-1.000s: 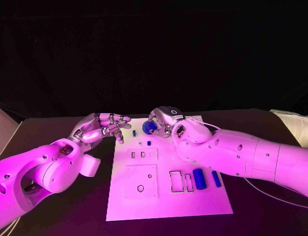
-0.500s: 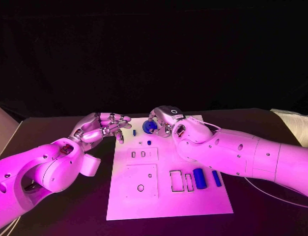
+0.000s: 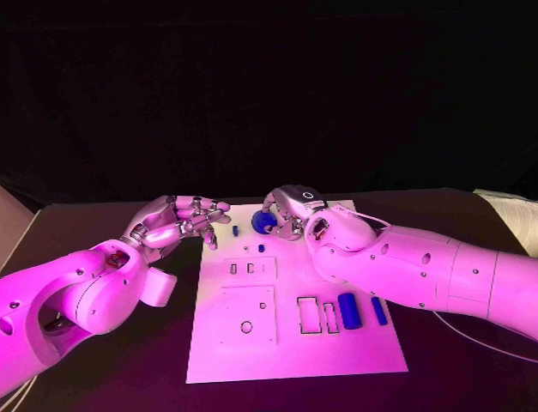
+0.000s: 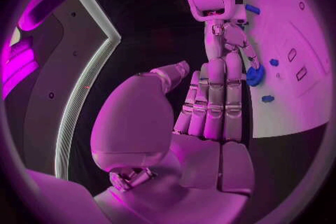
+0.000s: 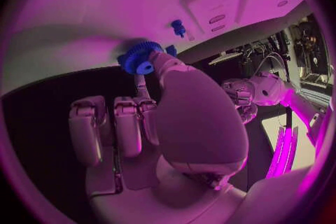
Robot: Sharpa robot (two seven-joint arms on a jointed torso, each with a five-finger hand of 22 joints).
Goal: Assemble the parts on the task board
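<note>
Parts for the assembly lie on the white task board [image 3: 296, 343], which sits in the middle of the black table [image 3: 467, 378] in the head view. Two long blue bars [image 3: 349, 311] lie side by side near the board's right edge, next to rectangular cut-outs. A small blue peg [image 3: 260, 248] stands further up the board, and another small blue piece [image 3: 234, 231] is near the left hand's fingertips. The right hand [image 3: 296, 210] is at the board's far edge, pinching a round blue gear [image 3: 262, 222] in its fingertips. The left hand [image 3: 179, 221] hovers at the board's far left corner with its fingers loosely curled and nothing in them.

From the left wrist, the left hand [image 4: 210, 101] has its fingers stretched out side by side, the thumb apart, empty. Beyond them the right hand [image 4: 227, 33] grips the gear [image 4: 255, 75] over the board [image 4: 294, 106], with small blue pieces nearby.

From the right wrist, the right hand [image 5: 175, 117] pinches the toothed gear [image 5: 142, 57] between thumb and a fingertip, just at the board's edge [image 5: 105, 17]. The peg [image 5: 178, 27] stands on the board close by. The left hand [image 5: 245, 98] is visible beyond.
</note>
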